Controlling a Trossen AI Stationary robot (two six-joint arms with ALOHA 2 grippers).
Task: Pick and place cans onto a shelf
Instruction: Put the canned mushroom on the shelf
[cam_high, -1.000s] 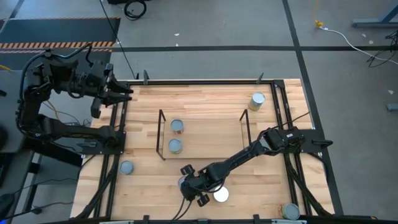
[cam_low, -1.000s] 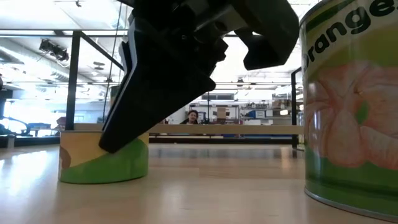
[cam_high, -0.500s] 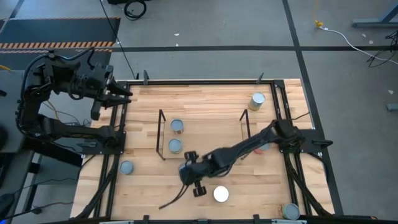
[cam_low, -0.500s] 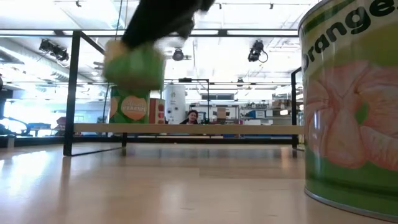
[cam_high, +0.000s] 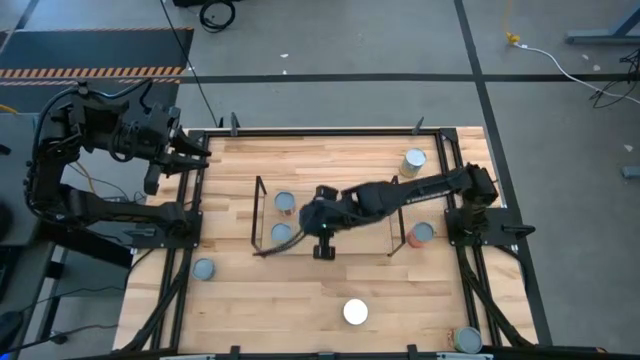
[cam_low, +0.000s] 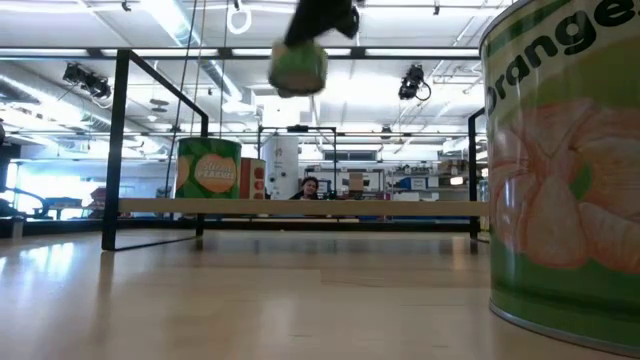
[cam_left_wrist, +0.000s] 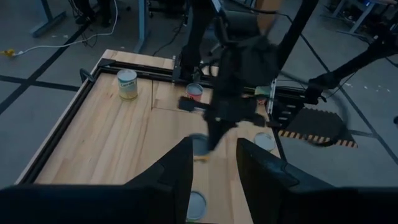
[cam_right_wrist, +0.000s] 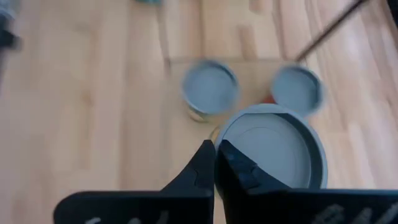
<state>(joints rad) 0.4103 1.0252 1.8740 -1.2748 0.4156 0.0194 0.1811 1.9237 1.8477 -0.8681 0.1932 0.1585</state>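
My right gripper (cam_high: 321, 218) hangs over the middle of the black wire shelf (cam_high: 259, 216), shut on a green-sided can (cam_low: 300, 66) with a grey top (cam_right_wrist: 272, 148), high above the table. Two grey-topped cans (cam_high: 284, 203) (cam_high: 282, 234) stand on their bases inside the shelf's left end; they also show in the right wrist view (cam_right_wrist: 210, 87) (cam_right_wrist: 297, 88). My left gripper (cam_left_wrist: 214, 167) is open and empty, held above the table's far left corner (cam_high: 192, 150). My right gripper meets the can at the rim of its top (cam_right_wrist: 219, 144), its two fingers (cam_right_wrist: 204, 163) close together and coming from above. The fingers hide the exact place of contact. The can hangs below the gripper, lifted clear of table and shelf.
Other cans stand on the table: one at the far right (cam_high: 413, 161), a red-sided one by the shelf's right end (cam_high: 422, 234), one near left (cam_high: 204, 269), a white-topped one near the front (cam_high: 354, 312), one at the near right corner (cam_high: 467, 340).
My right gripper has lifted the green-sided can off the table beside the white-topped can and carried it up and toward the far edge, until it hangs over the shelf. The can stood on the table a second ago and now hangs clear.
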